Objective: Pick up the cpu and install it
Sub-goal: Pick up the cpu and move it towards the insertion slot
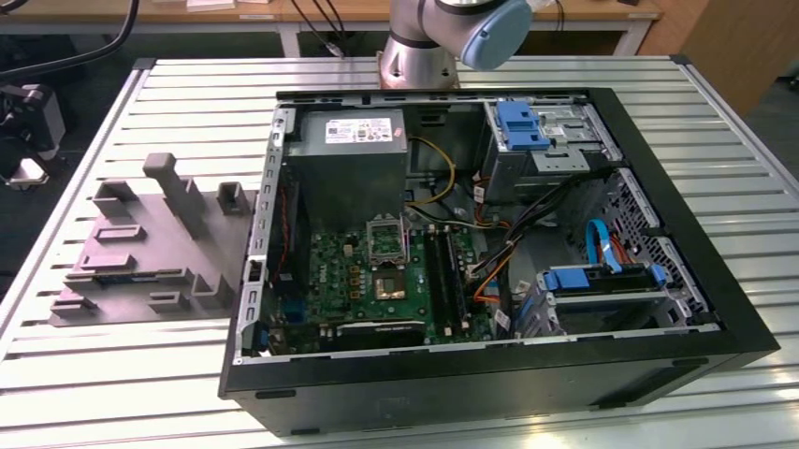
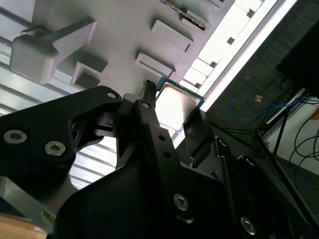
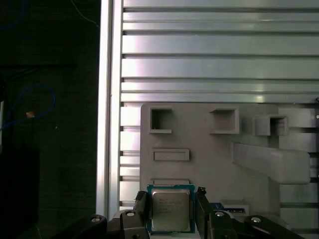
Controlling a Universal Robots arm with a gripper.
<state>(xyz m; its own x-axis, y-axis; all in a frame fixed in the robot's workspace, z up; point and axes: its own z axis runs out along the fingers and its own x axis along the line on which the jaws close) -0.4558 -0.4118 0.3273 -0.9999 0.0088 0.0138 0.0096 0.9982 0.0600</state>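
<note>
Black fingers [image 3: 141, 204] are pinching the cpu [image 3: 171, 209] by two opposite edges, with the gripper [image 3: 171, 195] straddling it in both wrist views. Being square, the cpu is showing no long axis. It is sitting flat, its silver metal top facing the first wrist camera and its sides running square with the table slats. One finger is hiding part of it in the second wrist view. Whether it is touching the grey moulded tray [image 3: 209, 164] behind it, I cannot tell. Beyond that, the slatted aluminium table [image 3: 219, 45] is catching the light. At the exterior view's left the tray is lying beside the open computer case [image 1: 500, 374], with a green motherboard [image 1: 362, 281] inside. The arm [image 1: 437, 33] is running off the upper edge of that frame.
</note>
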